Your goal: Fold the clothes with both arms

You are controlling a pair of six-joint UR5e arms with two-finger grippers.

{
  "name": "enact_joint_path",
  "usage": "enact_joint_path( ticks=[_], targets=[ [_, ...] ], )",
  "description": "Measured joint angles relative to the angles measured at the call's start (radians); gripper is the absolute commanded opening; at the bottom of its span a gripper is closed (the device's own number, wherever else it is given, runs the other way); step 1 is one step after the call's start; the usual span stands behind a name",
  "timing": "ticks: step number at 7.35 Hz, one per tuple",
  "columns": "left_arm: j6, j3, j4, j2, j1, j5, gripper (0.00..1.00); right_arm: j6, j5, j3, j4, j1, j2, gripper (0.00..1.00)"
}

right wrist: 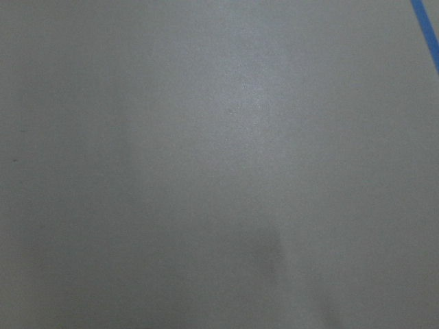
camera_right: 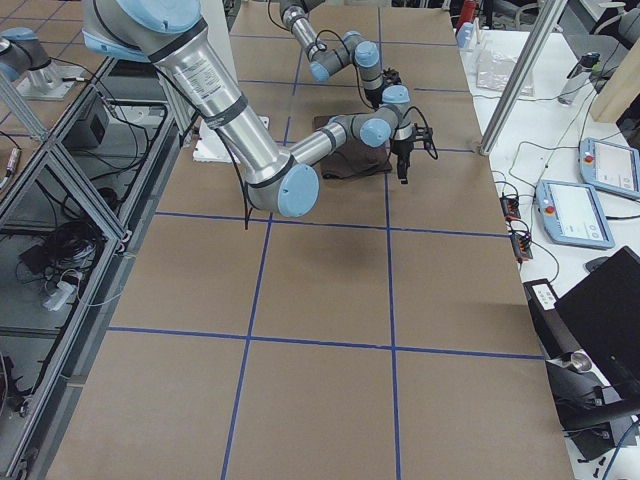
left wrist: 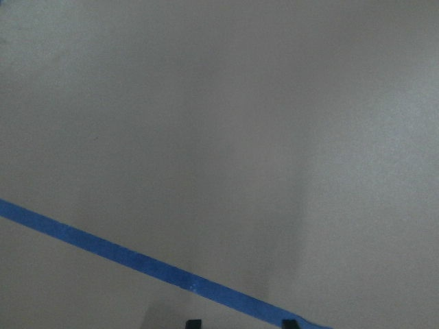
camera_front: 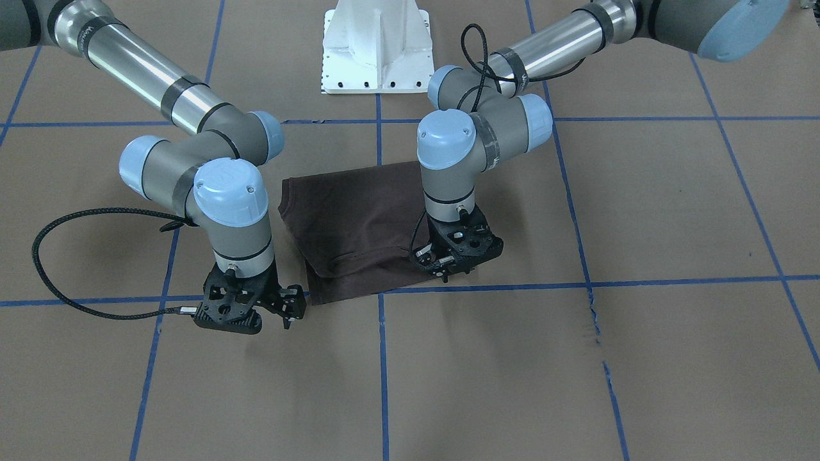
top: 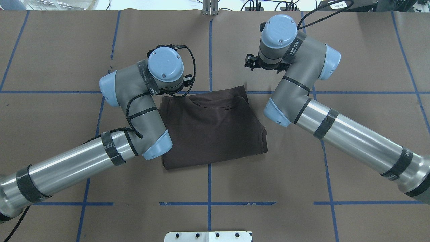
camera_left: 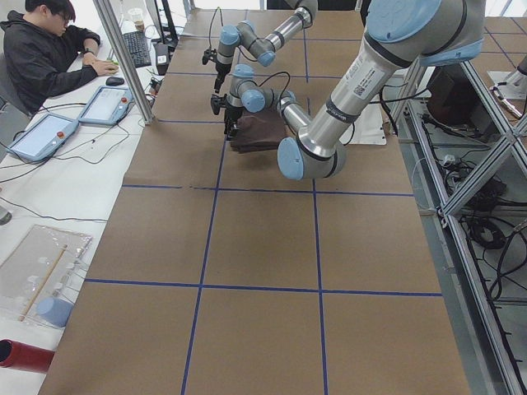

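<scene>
The dark brown T-shirt [camera_front: 359, 224] [top: 215, 131] lies folded into a flat, rough rectangle on the brown paper at the table's middle. My left gripper [camera_front: 446, 272] points down at the shirt's corner on the operators' side. Whether it touches the cloth I cannot tell. In the left wrist view its two fingertips [left wrist: 194, 323] stand apart at the bottom edge over bare paper and blue tape, so it is open. My right gripper [camera_front: 291, 314] [top: 249, 62] hangs just beyond the shirt's other operator-side corner, off the cloth; it looks open and holds nothing. The right wrist view shows only paper and blue tape.
The white pedestal base [camera_front: 378, 51] stands on the robot's side of the shirt. Blue tape lines [top: 209, 201] grid the paper. Beyond the table's far edge a person [camera_left: 41, 49] sits at a desk with tablets [camera_left: 41, 136]. Bare paper surrounds the shirt.
</scene>
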State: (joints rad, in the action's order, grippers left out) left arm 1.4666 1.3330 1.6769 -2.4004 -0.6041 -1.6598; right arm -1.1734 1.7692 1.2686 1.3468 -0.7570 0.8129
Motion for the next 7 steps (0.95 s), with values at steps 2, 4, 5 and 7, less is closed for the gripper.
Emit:
enact_joint_path(
  ticks=[2, 4, 5, 7],
  targets=[
    [0.000, -0.001, -0.015, -0.008, 0.011, 0.000, 0.50, -0.001, -0.001, 0.000, 0.000, 0.003, 0.001, 1.00],
    [0.001, -0.001, -0.028, -0.010, 0.024, 0.000, 0.14, 0.000, -0.002, 0.000, 0.000, 0.004, 0.004, 1.00],
    [0.001, -0.001, -0.032, -0.009, 0.029, 0.000, 0.00, 0.000, -0.002, 0.000, 0.000, 0.004, 0.005, 1.00],
    [-0.002, 0.001, -0.036, -0.002, 0.031, 0.002, 0.00, -0.002, -0.003, 0.010, 0.000, 0.005, 0.007, 1.00]
  ],
)
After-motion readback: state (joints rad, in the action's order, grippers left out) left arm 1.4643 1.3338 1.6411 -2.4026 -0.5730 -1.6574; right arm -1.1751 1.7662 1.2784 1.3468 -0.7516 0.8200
